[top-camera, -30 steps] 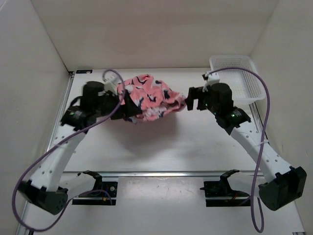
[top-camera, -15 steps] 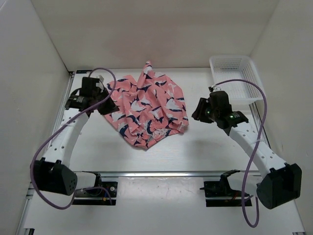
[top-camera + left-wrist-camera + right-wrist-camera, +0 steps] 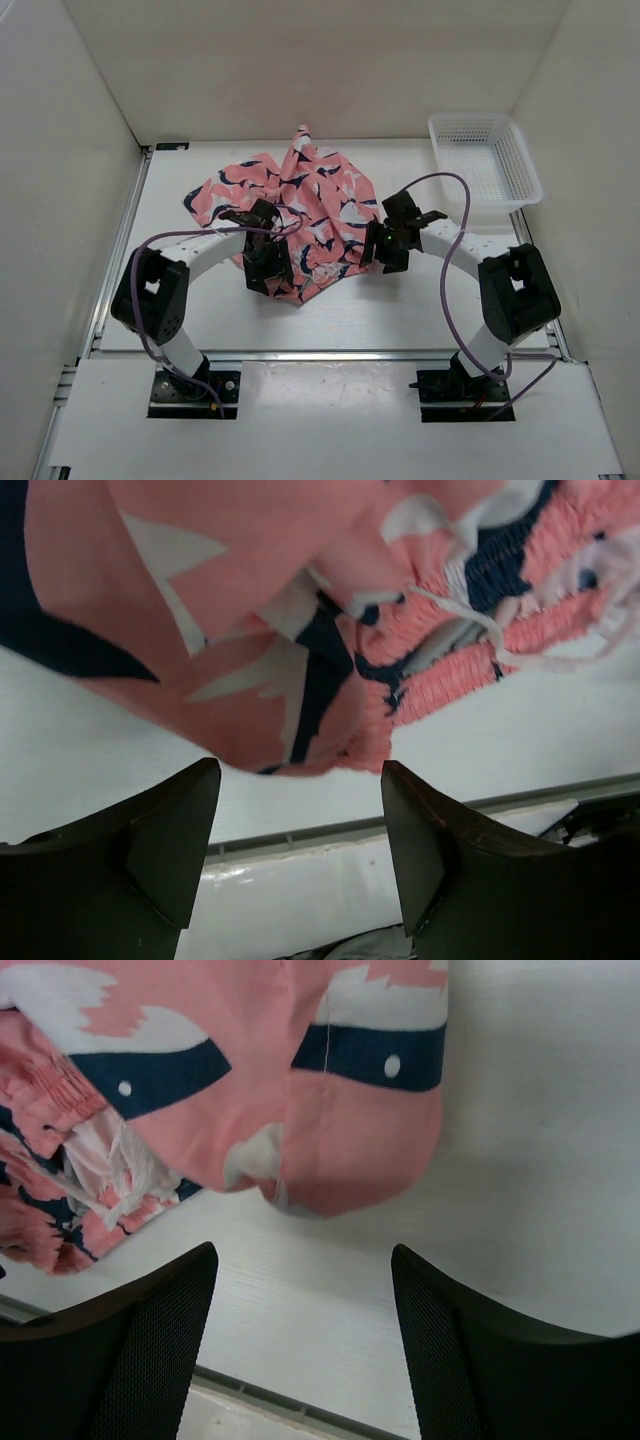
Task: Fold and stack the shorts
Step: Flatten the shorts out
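The coral-pink shorts [image 3: 310, 210] with navy-and-white shark shapes lie spread, rumpled, on the white table. My left gripper [image 3: 270, 275] hovers over their near-left edge. It is open and empty, and in the left wrist view [image 3: 300, 820] the shorts [image 3: 240, 600] and the gathered waistband with its white drawstring [image 3: 480, 620] lie just beyond the fingertips. My right gripper [image 3: 380, 248] is at the shorts' right edge. It is also open and empty, and in the right wrist view [image 3: 305, 1330] a folded corner of the shorts [image 3: 330, 1110] lies just beyond its fingers.
A white plastic mesh basket [image 3: 485, 160] stands at the back right corner. White walls enclose the table on the left, back and right. A metal rail [image 3: 330, 352] runs along the table's near edge, and purple cables loop from both arms.
A second ago both grippers held the shorts bunched up in the air. They let go, the shorts dropped flat, and both arms drew in low to the near-left and right edges.
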Tool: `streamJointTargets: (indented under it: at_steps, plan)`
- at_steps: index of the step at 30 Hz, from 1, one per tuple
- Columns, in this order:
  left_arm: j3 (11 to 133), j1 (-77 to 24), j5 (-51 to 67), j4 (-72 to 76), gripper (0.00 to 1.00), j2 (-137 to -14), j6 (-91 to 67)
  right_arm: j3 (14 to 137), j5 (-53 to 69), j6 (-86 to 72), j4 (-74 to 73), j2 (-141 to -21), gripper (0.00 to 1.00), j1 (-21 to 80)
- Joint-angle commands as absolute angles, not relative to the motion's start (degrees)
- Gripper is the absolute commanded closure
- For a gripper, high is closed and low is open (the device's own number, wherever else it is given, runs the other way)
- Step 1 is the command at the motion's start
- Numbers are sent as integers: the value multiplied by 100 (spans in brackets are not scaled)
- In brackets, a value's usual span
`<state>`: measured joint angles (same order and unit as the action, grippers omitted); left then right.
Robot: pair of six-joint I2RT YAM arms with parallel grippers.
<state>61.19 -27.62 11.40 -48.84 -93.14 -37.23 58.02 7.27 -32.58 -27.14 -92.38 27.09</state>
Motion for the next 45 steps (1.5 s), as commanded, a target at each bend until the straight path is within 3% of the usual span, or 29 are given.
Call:
streamJointTargets:
  at_steps: [1, 4, 8, 9, 10, 13, 14, 20, 28, 35, 40, 42, 43, 45]
  plan:
    - [6108, -2795, 1151, -4500, 24, -9525, -3814, 6292, 572, -3226, -2620, -9508, 29, 2707]
    - [6170, -2848, 1090, -4438, 35, -9738, -3814, 6398, 308, -3226, -2619, -9763, 40, 2707]
    - [6406, -2900, 1090, -4386, 64, -10159, -3691, 6627, 237, -3173, -2619, -10081, 60, 2707]
    - [6512, -2900, 1159, -4386, 80, -10238, -3613, 6705, 176, -3173, -2619, -10159, 64, 2707]
    - [6513, -2900, 1212, -4386, 88, -10300, -3543, 6776, 176, -3173, -2619, -10160, 77, 2707]
    - [6645, -2900, 1318, -4386, 90, -10354, -3542, 6960, 123, -3120, -2697, -10274, 99, 2707]
    - [6645, -2900, 1318, -4386, 90, -10354, -3490, 7013, 71, -3120, -2698, -10274, 100, 2707]
    - [7074, -2726, 1125, -4816, 90, -9222, -3489, 7514, -97, -2831, -2997, -9730, 100, 2497]
    - [7734, -2426, 694, -5221, 90, -7630, -3129, 7858, 202, -2514, -3120, -8965, 100, 1504]
    - [6436, -3023, 789, -4861, 90, -6891, -3453, 6506, 149, -2838, -2664, -8570, 100, 1108]
    - [5713, -3997, 914, -4386, 90, -6969, -4164, 5705, -149, -3111, -2268, -8323, 100, 774]
    - [5783, -4288, 914, -4324, 65, -7249, -4166, 5756, -210, -3173, -2215, -8323, 100, 581]
    - [5922, -4498, 914, -4324, 47, -7364, -4166, 5870, -211, -3173, -2215, -8323, 100, 528]
    - [6046, -4500, 818, -4324, 6, -7584, -4166, 6238, -263, -3111, -2381, -8516, 86, 527]
